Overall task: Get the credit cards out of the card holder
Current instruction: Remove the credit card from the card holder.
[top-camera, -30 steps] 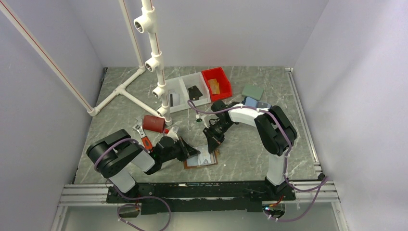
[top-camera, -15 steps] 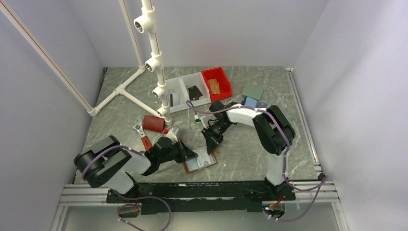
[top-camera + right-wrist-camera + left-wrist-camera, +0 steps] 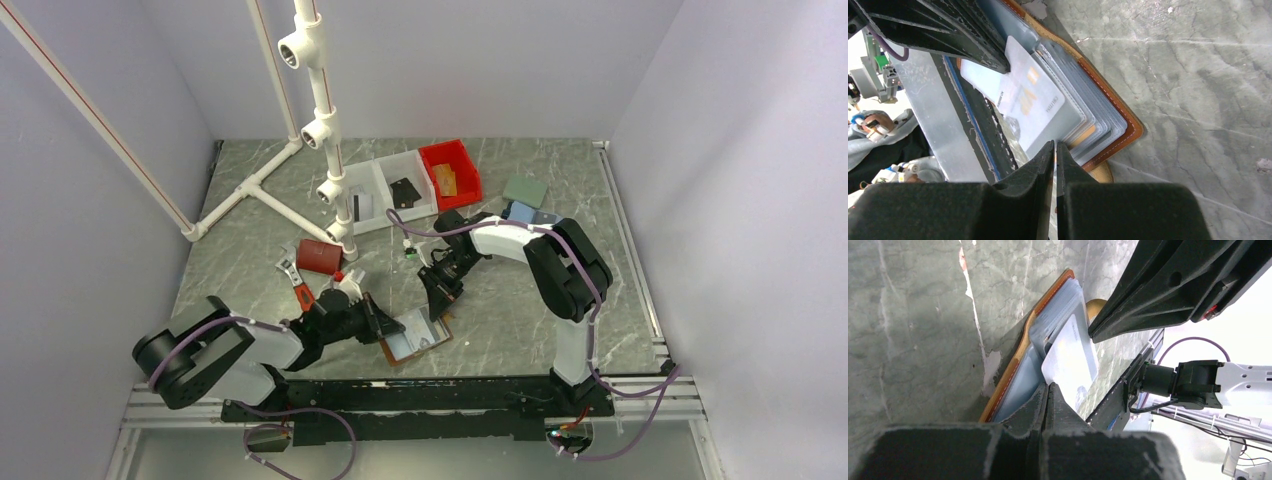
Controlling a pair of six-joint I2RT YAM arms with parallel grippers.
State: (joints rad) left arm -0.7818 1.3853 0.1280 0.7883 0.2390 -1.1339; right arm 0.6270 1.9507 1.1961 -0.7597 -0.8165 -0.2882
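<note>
The left arm is swung further to the left than a moment ago, and the left claw (image 3: 378, 322) is drawn back with it. The holder (image 3: 392, 352) has come along too. It lies a bit more to the left and sits more on a slant. The right claw (image 3: 440, 298) is in much the same spot, at the holder's far edge.

A pale card (image 3: 1070, 357) sticks partway out of the holder, which lies open on the table (image 3: 500, 310) between the two claws. The left claw is squeezed tight and seems to pinch the card's near edge. The right claw is almost closed, with only a thin slit. Its tips are at the edge of the sleeves, but I cannot tell if they nip them.

I think the pull drags the holder as well as the card, so the card is not free yet.

The holder is brown leather with pale stitches and round corners. Inside are clear, bluish plastic sleeves, stacked like pages. The card is thin, flat and smooth, with small yellow marks and some print. The table looks like grey-green stone with pale veins.
</note>
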